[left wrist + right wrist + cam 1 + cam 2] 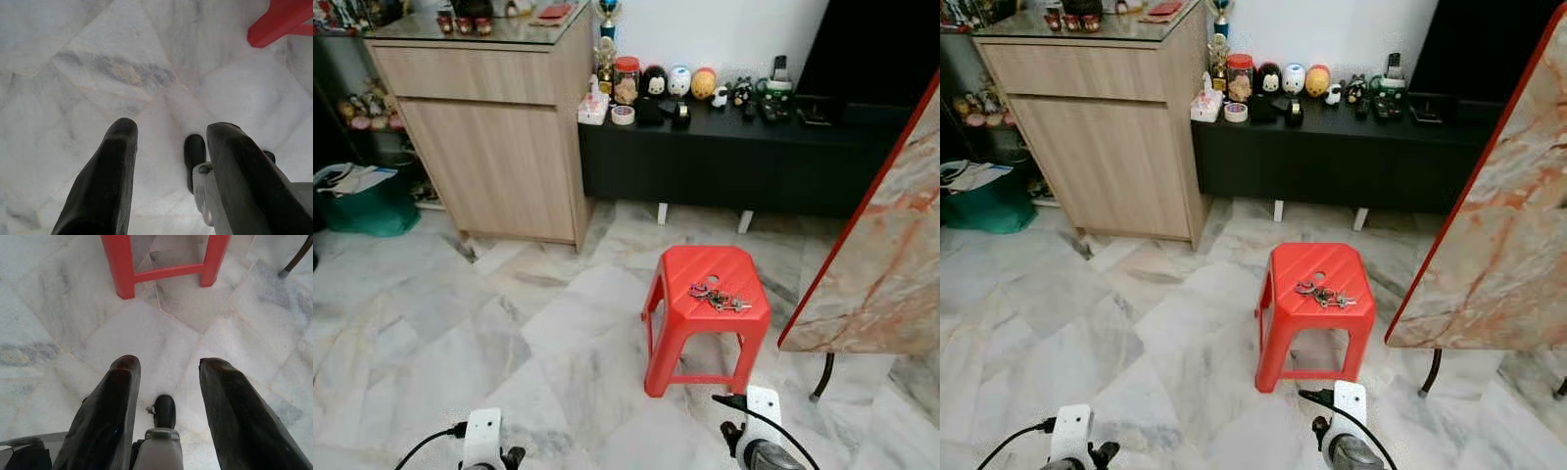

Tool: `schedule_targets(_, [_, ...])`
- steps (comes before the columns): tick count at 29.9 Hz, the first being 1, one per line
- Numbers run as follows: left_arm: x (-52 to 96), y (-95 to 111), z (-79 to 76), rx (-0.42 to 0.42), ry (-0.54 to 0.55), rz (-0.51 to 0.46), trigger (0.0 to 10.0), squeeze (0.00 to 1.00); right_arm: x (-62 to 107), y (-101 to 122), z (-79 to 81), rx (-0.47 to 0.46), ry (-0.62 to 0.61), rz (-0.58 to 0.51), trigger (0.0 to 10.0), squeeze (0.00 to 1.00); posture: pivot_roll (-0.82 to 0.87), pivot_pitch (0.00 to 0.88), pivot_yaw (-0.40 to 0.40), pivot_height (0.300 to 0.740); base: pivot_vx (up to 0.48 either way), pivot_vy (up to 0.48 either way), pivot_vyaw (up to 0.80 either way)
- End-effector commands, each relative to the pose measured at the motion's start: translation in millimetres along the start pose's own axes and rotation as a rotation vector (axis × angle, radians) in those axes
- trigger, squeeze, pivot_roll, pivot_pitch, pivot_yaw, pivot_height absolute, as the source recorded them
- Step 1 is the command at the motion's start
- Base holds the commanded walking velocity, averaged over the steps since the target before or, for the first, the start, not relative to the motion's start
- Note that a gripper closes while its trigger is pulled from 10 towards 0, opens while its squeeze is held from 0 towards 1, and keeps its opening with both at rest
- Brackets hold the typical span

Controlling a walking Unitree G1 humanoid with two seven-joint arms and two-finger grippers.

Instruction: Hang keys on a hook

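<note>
A bunch of keys [719, 298] lies on top of a red plastic stool [677, 313] standing on the marble floor ahead of me, slightly to the right. Both arms hang low at the bottom of the eye views, well short of the stool. My left gripper [170, 131] is open over bare floor tiles, with a corner of the stool [279, 22] beyond it. My right gripper [168, 364] is open too, pointing at the floor just before the stool's legs [120, 264]. Nothing is between either pair of fingers.
A marble-patterned tabletop with a red edge [891, 255] juts in at the right, its dark leg [822, 377] close to the stool. A wooden cabinet [494, 137] and a low black sideboard [724, 157] with figurines line the far wall. A green bag [367, 201] sits at left.
</note>
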State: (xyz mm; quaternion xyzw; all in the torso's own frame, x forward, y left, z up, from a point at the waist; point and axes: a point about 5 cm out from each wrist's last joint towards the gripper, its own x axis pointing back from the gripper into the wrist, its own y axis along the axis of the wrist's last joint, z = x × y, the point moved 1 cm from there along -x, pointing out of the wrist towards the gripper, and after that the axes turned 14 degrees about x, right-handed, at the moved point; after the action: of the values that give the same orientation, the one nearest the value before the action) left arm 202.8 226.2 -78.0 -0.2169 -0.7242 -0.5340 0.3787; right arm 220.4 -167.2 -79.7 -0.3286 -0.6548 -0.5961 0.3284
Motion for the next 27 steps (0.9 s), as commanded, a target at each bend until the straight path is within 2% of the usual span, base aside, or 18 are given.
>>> schedule_targets(1, [0.8,-4.8,1.6,-0.006,-0.004,0.023,10.0,0.00,0.0,0.9,-0.8,-0.013,-0.005,-0.007,10.0,0.00,0.05,0.000,-0.015,0.740,0.000,0.000,0.00])
schedule_targets(14, [0.9,-5.9,1.2,-0.011,-0.013,0.028,10.0,0.00,0.1,0.2,-1.0,-0.016,-0.005,-0.010,10.0,0.00,0.05,0.000,-0.014,0.740,0.000,0.000,0.00])
schedule_targets(27, [0.9,-6.3,0.4,-0.005,-0.019,0.029,10.0,0.00,0.2,-0.5,-1.8,-0.025,-0.013,-0.005,10.0,0.00,0.05,0.000,-0.016,0.740,0.293,0.000,0.00])
